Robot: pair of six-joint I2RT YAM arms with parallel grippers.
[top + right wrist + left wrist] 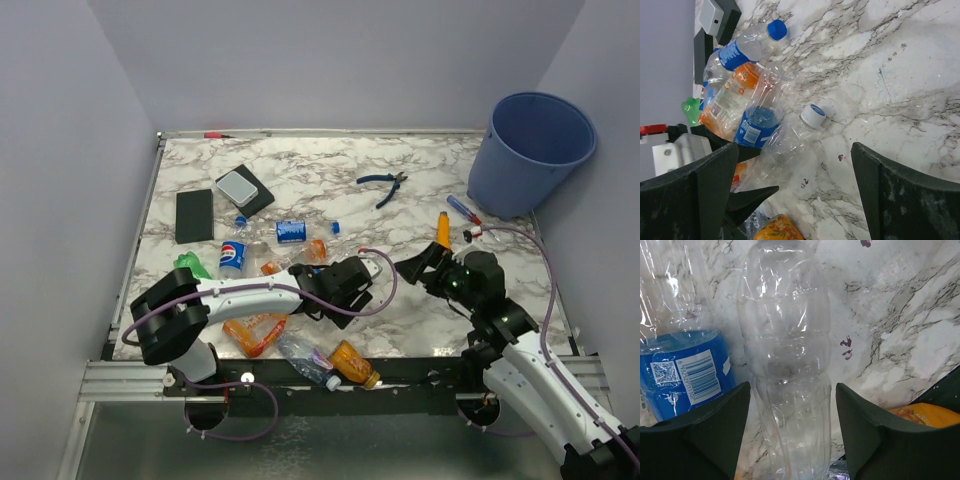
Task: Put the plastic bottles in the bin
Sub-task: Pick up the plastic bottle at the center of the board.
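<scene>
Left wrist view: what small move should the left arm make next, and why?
Probably close the left gripper. Its fingers stand open on either side of the clear bottle, which lies between them on the marble and is not yet gripped.

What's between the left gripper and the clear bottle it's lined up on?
Nothing visible. The clear bottle lies between the open fingers of the left gripper. A blue-labelled bottle sits just outside one finger.
</scene>
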